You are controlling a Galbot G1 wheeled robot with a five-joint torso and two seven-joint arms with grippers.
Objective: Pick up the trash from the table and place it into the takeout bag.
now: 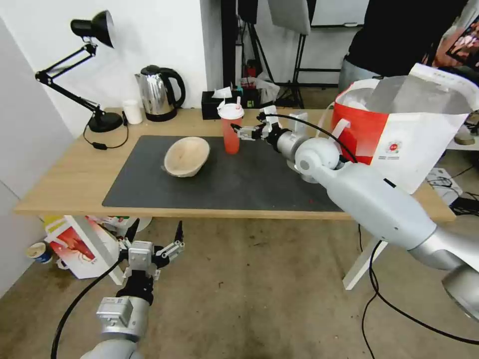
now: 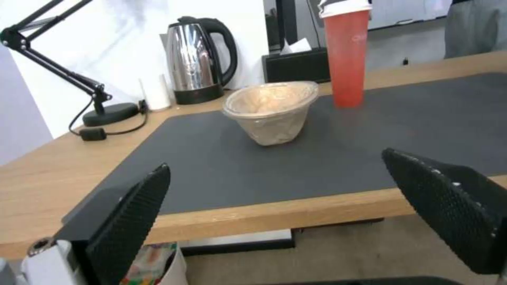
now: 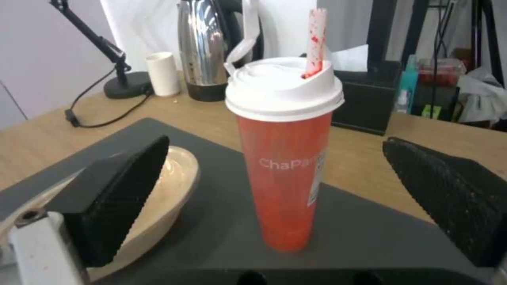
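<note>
Right gripper (image 1: pixel 238 131), jaws spread wide and holding nothing, is levelled at the red drink cup (image 1: pixel 231 128) upright on the table's (image 1: pixel 60 184) mat, evidently to straddle it, while left gripper (image 1: pixel 154 234) hangs open, empty, below the table edge.

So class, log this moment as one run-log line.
right gripper: open, at red drink cup | left gripper: open, below table edge | beige bowl: on mat | takeout bag: table's right end
</note>
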